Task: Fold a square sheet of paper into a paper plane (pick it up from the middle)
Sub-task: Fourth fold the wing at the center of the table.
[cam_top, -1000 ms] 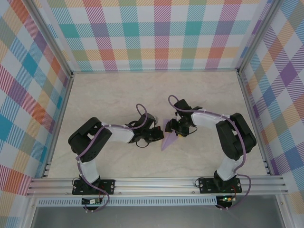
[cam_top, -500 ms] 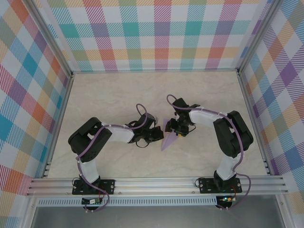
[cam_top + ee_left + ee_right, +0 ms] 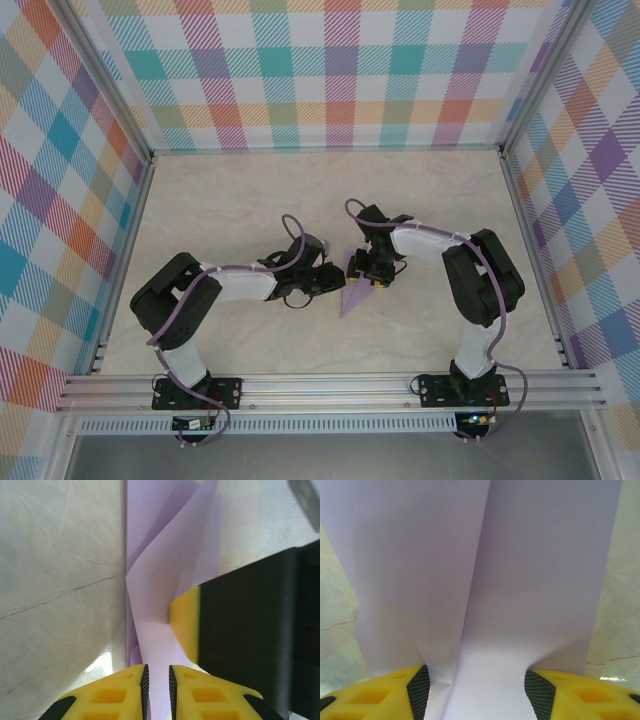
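The sheet of paper [image 3: 351, 298] is a creased lavender wedge on the table's middle, its point toward the near edge. My left gripper [image 3: 336, 280] meets it from the left. In the left wrist view an upright fold of the paper [image 3: 160, 570] runs into the narrow slit between the left gripper's [image 3: 157, 669] yellow fingers, which are slightly open around it. My right gripper [image 3: 362, 272] comes down on the paper's far end. The right wrist view has the right gripper [image 3: 476, 680] open wide, with the paper [image 3: 485, 580] and its centre crease lying flat between the spread pads.
The pale marbled table [image 3: 220, 200] is walled by plaid panels with metal posts [image 3: 145, 160]. A metal rail [image 3: 330, 385] carrying both arm bases runs along the near edge. The right gripper's yellow finger [image 3: 186, 625] and black body crowd the left wrist view's right side.
The right arm has drawn slightly left and farther back over the paper. The left arm's elbow has swung left and stretched out. The paper stays where it was.
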